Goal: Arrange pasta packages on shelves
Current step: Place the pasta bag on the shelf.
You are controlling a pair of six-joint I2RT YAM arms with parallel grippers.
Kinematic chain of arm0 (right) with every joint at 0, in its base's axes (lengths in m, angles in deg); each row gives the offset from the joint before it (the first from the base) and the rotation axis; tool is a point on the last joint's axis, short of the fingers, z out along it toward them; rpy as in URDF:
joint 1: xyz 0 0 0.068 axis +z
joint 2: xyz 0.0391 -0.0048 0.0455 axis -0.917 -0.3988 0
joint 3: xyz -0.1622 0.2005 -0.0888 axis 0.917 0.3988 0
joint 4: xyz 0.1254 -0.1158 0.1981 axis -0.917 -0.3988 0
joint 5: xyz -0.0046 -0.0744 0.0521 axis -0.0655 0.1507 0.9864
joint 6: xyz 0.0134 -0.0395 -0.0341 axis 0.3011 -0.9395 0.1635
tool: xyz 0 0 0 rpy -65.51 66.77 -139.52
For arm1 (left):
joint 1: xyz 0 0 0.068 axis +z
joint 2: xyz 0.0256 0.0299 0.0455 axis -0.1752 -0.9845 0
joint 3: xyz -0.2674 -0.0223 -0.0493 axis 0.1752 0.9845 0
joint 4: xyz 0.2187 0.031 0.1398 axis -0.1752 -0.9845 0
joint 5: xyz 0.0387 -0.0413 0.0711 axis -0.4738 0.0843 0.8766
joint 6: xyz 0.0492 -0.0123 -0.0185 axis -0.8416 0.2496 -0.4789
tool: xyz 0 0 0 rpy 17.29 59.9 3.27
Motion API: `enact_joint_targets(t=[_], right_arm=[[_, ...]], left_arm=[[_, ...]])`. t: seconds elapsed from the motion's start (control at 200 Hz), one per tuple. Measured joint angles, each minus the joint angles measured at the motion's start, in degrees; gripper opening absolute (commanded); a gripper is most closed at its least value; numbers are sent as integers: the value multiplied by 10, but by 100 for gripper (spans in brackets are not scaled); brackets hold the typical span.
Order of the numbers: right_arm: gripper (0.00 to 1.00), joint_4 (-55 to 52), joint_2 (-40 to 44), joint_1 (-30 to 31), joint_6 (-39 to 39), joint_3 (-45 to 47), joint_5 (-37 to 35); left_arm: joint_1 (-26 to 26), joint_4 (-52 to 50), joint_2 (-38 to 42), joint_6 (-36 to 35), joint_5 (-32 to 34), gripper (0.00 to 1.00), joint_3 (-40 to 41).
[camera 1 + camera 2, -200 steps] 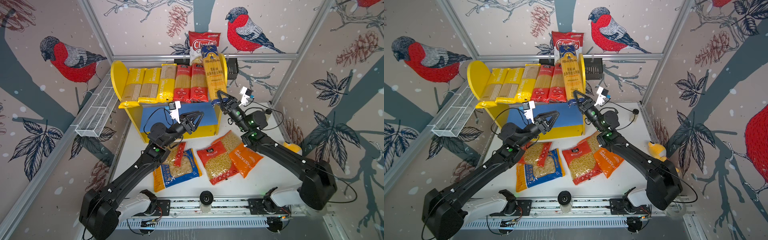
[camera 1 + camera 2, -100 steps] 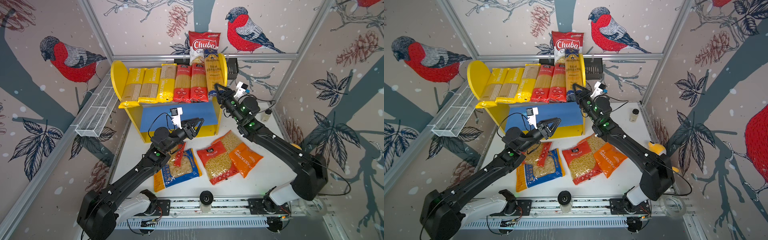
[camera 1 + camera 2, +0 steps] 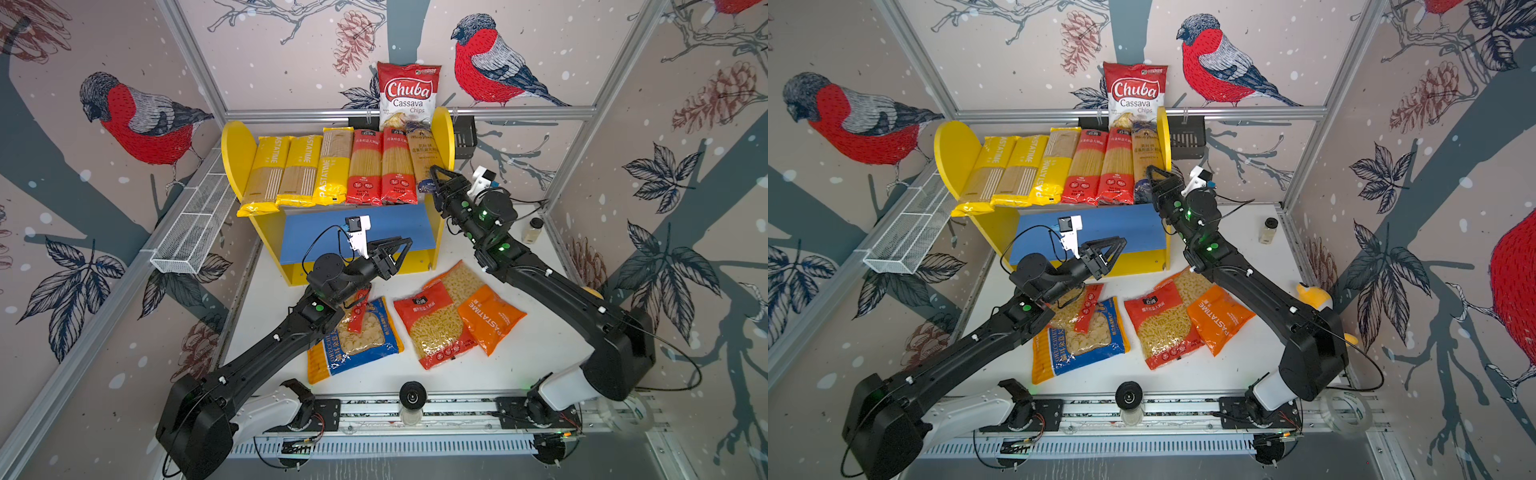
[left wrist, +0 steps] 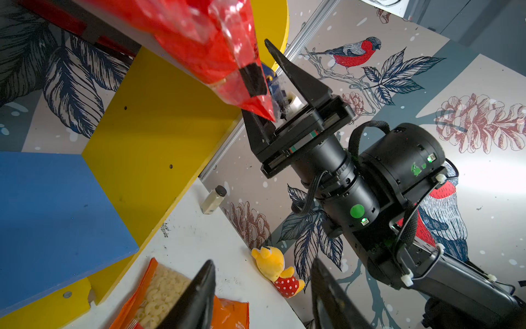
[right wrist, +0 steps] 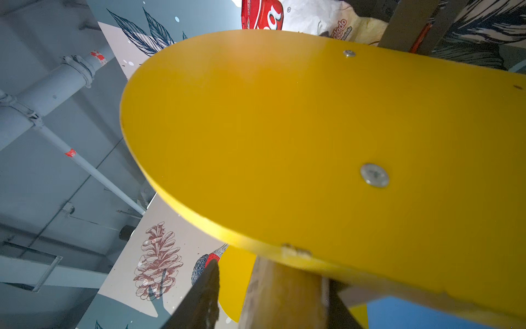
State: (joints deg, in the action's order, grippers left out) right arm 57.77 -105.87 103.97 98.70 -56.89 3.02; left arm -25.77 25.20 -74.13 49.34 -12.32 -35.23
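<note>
Six long packs up top: the dark-blue spaghetti pack (image 3: 423, 153) now lies flat on the upper board of the shelves (image 3: 235, 145), at the 3 o'clock end, right against the yellow side. A second ago it was up higher, covering the bottom of the Chuba chips bag (image 3: 409, 93).
right gripper (image 3: 436, 183): was pinched on that pack's near end. Now the jaws have spread, and the right wrist view shows a gap beside the pack, so I'd call it let go. It's still parked around that end though.
left gripper (image 3: 404, 253): jaws roughly half apart, nothing in them. It hovers at 6 o'clock of the lower blue board (image 3: 332, 232) and has barely moved.
lower blue board: nothing on it yet.
worktop (image 3: 540, 353): the squarer stuff sits at 6 o'clock of the shelves, same as before. That's the blue-yellow bag (image 3: 357, 349) with a small red pack (image 3: 359, 311) on top, then the red bag (image 3: 432, 328) and the orange bag (image 3: 490, 316).
what it means: looks like the spaghetti row is done, and the top board is packed side to side. My guess is the squarer bags go on the blue board next.
watch out: the packs' ends hang over the front edge, so the right arm backing out toward 5 o'clock could snag one.
</note>
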Motion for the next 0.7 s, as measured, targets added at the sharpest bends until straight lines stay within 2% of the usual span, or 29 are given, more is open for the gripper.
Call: enact_joint_targets(t=[0.27,0.39,0.48,0.7], right_arm=[[38,24,5,8,3,22,0],[23,5,-9,8,2,0,0],[18,-15,-14,6,2,-12,-5],[18,-12,-26,2,-2,-21,-11]], left_arm=[[-2,0,-9,0,0,53,0],[-3,0,-8,0,0,53,0],[-3,0,-3,-1,0,53,0],[-3,-3,0,-6,2,53,0]])
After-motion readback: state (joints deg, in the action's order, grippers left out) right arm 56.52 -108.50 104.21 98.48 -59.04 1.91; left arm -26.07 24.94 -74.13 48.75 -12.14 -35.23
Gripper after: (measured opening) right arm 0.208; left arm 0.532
